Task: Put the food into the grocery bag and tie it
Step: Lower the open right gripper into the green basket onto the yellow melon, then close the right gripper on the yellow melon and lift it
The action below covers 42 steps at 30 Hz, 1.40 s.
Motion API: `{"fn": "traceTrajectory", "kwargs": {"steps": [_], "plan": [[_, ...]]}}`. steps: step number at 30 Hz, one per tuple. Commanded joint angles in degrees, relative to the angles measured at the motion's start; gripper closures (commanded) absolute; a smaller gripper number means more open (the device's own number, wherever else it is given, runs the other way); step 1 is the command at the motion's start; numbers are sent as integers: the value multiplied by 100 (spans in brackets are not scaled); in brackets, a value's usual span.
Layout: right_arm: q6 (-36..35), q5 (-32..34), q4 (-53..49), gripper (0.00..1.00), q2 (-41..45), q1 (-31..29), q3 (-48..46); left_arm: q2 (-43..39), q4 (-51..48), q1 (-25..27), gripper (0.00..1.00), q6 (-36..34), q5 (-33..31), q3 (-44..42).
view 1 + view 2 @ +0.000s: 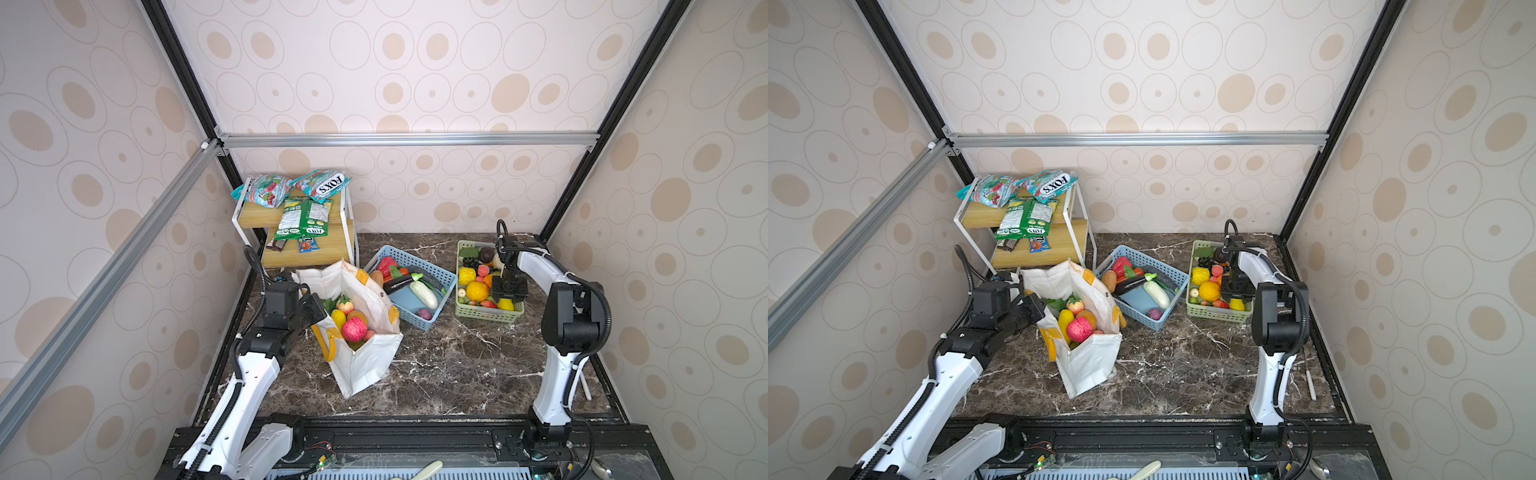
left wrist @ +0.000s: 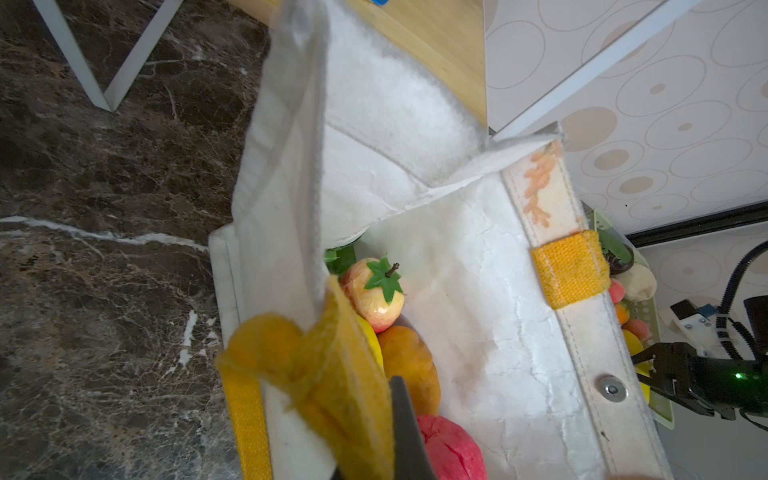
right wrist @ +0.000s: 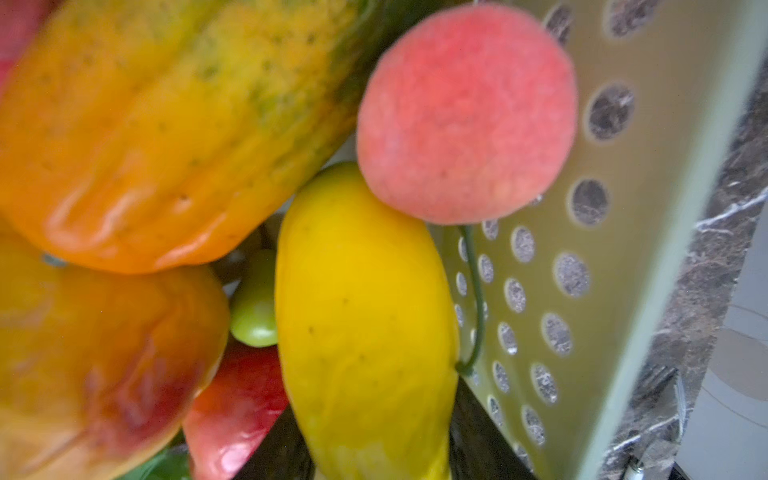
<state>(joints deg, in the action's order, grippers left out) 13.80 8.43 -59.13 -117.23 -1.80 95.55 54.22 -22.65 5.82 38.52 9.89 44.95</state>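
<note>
The white grocery bag [image 1: 365, 361] [image 1: 1088, 365] stands open left of centre, with food inside: a pink-red fruit [image 1: 354, 329], a yellow one, an orange one and a small peach [image 2: 374, 291]. My left gripper [image 1: 319, 308] [image 2: 374, 457] is shut on the bag's near rim at its yellow handle [image 2: 324, 365], holding the mouth open. My right gripper [image 1: 509, 297] [image 3: 370, 449] reaches down into the green basket [image 1: 490, 318]. Its two dark fingers are closing around a yellow fruit [image 3: 361, 311] [image 1: 505, 304]. A pink peach [image 3: 465, 112] and an orange-green papaya [image 3: 166, 124] lie against it.
A blue basket [image 1: 415, 257] with a white cucumber, an aubergine, red pepper and potato sits between bag and green basket. A wooden two-step rack [image 1: 307, 253] with foil snack packets stands at the back left. A white stick [image 1: 586, 386] lies at the right edge.
</note>
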Motion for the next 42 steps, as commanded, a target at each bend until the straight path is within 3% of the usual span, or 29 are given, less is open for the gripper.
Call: {"fn": "traceTrajectory", "kwargs": {"steps": [1, 20, 42], "plan": [[17, -184, -193, 51, 305, 17, 213, -22, 135, -57, 100, -143, -102, 229], [69, -435, -48, 53, 669, 21, 427, -65, 165, -55, 100, -117, -75, 174], [125, -1391, -209, 54, 1013, -226, 851, -95, 157, -52, 100, -74, -58, 172]]}}
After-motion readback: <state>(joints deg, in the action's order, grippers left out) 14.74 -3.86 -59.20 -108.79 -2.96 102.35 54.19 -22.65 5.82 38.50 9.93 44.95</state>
